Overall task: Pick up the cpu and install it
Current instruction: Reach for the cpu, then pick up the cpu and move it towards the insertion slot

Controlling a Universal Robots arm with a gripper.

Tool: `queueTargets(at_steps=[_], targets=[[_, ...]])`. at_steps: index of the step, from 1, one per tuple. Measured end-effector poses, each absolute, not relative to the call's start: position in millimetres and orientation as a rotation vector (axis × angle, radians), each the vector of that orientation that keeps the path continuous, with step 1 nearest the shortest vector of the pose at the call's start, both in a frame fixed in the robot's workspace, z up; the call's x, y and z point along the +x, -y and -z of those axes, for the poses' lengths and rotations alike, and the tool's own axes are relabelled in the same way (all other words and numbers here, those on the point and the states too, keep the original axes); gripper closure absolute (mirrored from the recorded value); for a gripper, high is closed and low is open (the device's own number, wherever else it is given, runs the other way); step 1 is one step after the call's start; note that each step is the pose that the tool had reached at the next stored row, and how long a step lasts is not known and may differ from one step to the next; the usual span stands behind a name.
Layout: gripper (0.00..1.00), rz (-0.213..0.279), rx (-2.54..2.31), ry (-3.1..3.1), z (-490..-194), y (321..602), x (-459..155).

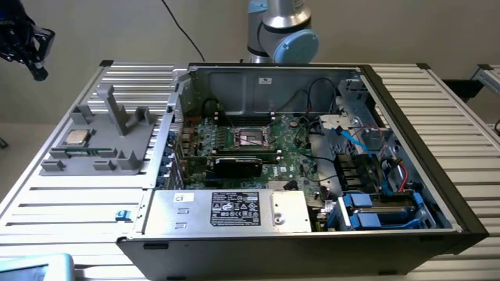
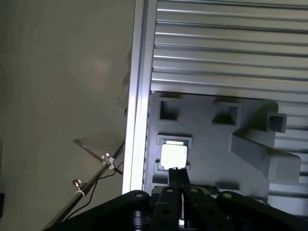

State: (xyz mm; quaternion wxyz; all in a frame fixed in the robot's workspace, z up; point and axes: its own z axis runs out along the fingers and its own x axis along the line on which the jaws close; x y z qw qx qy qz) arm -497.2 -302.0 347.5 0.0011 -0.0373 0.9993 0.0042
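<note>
The cpu [image 1: 76, 137] is a small shiny silver square lying flat in a pocket of the grey holder block [image 1: 102, 153] on the slatted table, at the exterior view's left of the open computer case. In the wrist view the cpu [image 2: 173, 155] glares bright on the grey holder block [image 2: 216, 144]. My gripper [image 2: 177, 173] is shut, its two black fingers pressed together with nothing between them. Their tips line up with the near edge of the cpu; they are well above it. The dark square socket [image 1: 252, 137] with its metal frame sits on the motherboard inside the case.
The open computer case [image 1: 406, 146] holds a black card [image 1: 243, 164], cables, blue drive bays [image 1: 375, 213] and a power supply [image 1: 234, 209]. The holder block has upright posts [image 1: 117, 114]. The table edge rail [image 2: 137, 96] borders the floor, where a stand's legs [image 2: 91, 173] show. The arm's base [image 1: 281, 35] stands behind the case.
</note>
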Motion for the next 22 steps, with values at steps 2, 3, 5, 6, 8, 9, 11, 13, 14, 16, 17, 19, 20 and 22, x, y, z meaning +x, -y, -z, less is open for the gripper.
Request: queueTargets(at_steps=[2, 3, 5, 6, 8, 9, 11, 13, 14, 16, 17, 19, 20, 22], targets=[[0.89, -0.013, -0.117, -3.137, -347.5, 302.0, -497.2], [0.89, -0.013, -0.118, -3.137, -347.5, 302.0, -497.2], [0.89, -0.013, -0.118, -3.137, -347.5, 302.0, -497.2], [0.89, -0.013, -0.118, -3.137, -347.5, 302.0, -497.2], [0.89, -0.013, -0.118, -3.137, -347.5, 302.0, -497.2], [0.89, -0.013, -0.118, -3.137, -347.5, 302.0, -497.2], [0.89, -0.013, -0.118, -3.137, -347.5, 302.0, -497.2], [0.89, -0.013, -0.118, -3.137, -347.5, 302.0, -497.2], [0.87, -0.013, -0.119, -3.137, -347.5, 302.0, -497.2], [0.82, -0.013, -0.119, -3.137, -347.5, 302.0, -497.2], [0.75, -0.013, -0.119, -3.137, -347.5, 302.0, -497.2], [0.69, -0.013, -0.119, -3.137, -347.6, 302.0, -497.2], [0.64, -0.013, -0.119, -3.137, -347.5, 302.0, -497.2], [0.58, -0.013, -0.119, -3.137, -347.5, 302.0, -497.2]])
